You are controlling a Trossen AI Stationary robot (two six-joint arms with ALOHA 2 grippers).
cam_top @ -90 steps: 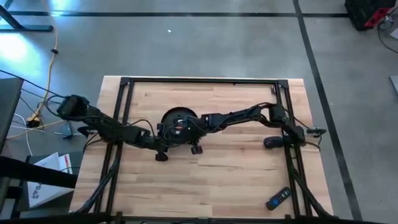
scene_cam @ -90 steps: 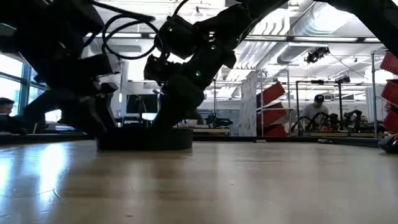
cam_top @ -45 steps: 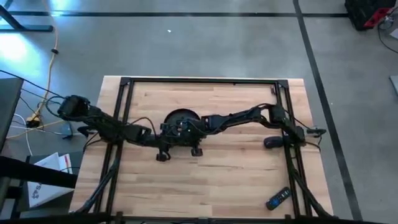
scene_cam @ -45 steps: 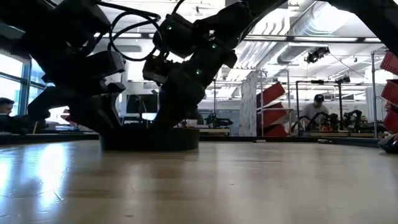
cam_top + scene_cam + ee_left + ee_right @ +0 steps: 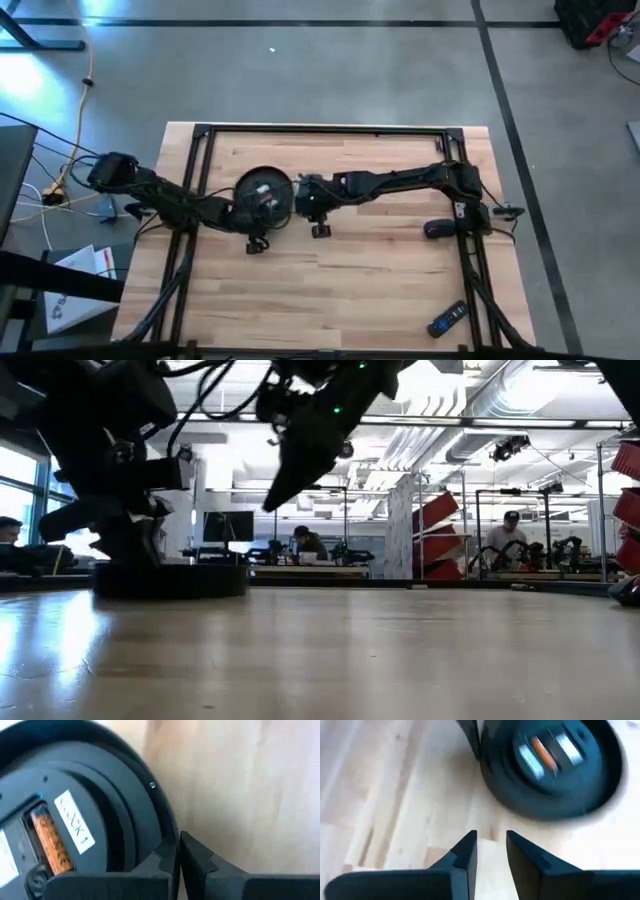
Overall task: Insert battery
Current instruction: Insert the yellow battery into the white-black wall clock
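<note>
Left gripper (image 5: 177, 865) is pinching the rim of the round black clock (image 5: 262, 190), which is lying face down left of centre in the high view; the fingers are plainly visible in the wrist frame's lower middle. An orange battery (image 5: 50, 844) is sitting in the back compartment, partly cropped. Right gripper (image 5: 490, 851) is hovering just right of the clock, fingers slightly apart and gripping nothing. Both arms are reaching inward low over the wooden table (image 5: 350, 290). A remote (image 5: 447, 319) is lying at lower right.
</note>
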